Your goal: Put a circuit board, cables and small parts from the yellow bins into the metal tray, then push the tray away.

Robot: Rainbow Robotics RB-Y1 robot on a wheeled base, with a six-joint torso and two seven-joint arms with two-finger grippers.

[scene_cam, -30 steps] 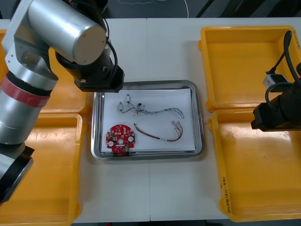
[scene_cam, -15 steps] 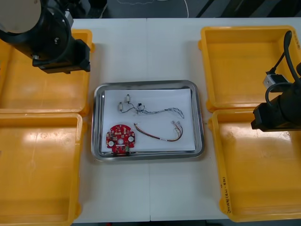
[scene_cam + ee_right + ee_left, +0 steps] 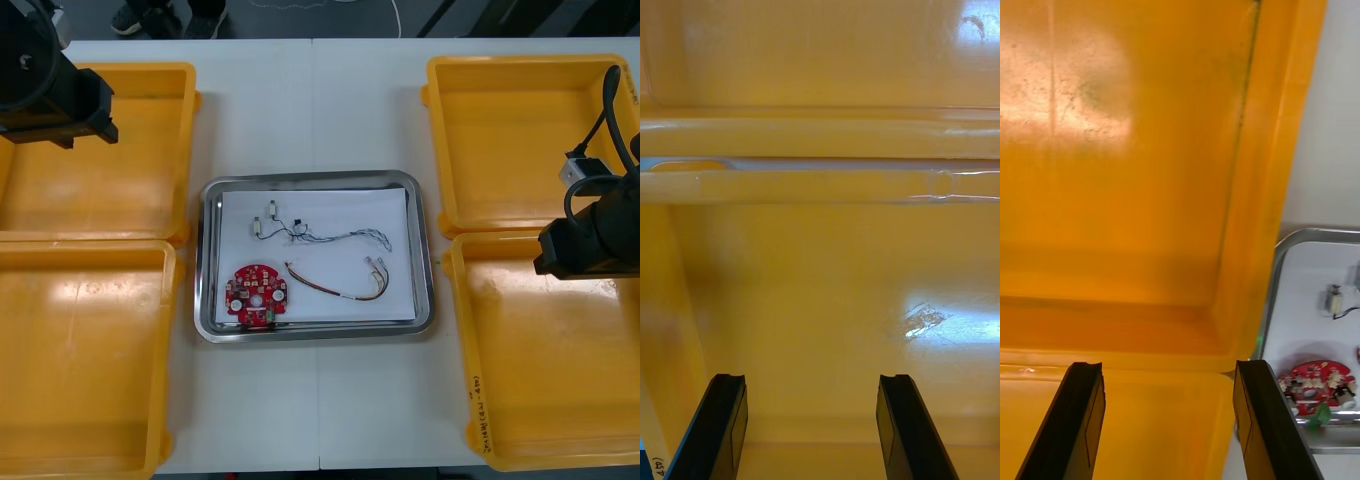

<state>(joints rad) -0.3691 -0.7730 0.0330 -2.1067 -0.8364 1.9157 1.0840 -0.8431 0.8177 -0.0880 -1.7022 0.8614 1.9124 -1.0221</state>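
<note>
The metal tray (image 3: 424, 250), white inside, sits at the table's middle. In it lie a round red circuit board (image 3: 257, 297), a twisted blue and white cable (image 3: 350, 236), a red and yellow cable (image 3: 340, 288) and small metal parts (image 3: 264, 219). My left arm (image 3: 45, 85) hangs over the far left yellow bin (image 3: 130, 170). The left gripper (image 3: 1171, 420) is open above that bin's floor, with the tray's corner (image 3: 1279, 259) and the circuit board (image 3: 1315, 375) off to one side. The right gripper (image 3: 812, 431) is open over the near right bin (image 3: 820, 300).
Two yellow bins flank the tray on each side: near left (image 3: 80, 360), far right (image 3: 520, 140), near right (image 3: 550, 370). My right arm (image 3: 590, 245) is parked over the gap between the right bins. Bare table lies beyond and in front of the tray.
My left arm has swung from the tray's far left corner out to the left, over the far left bin. The right arm and the tray's contents have stayed still.
</note>
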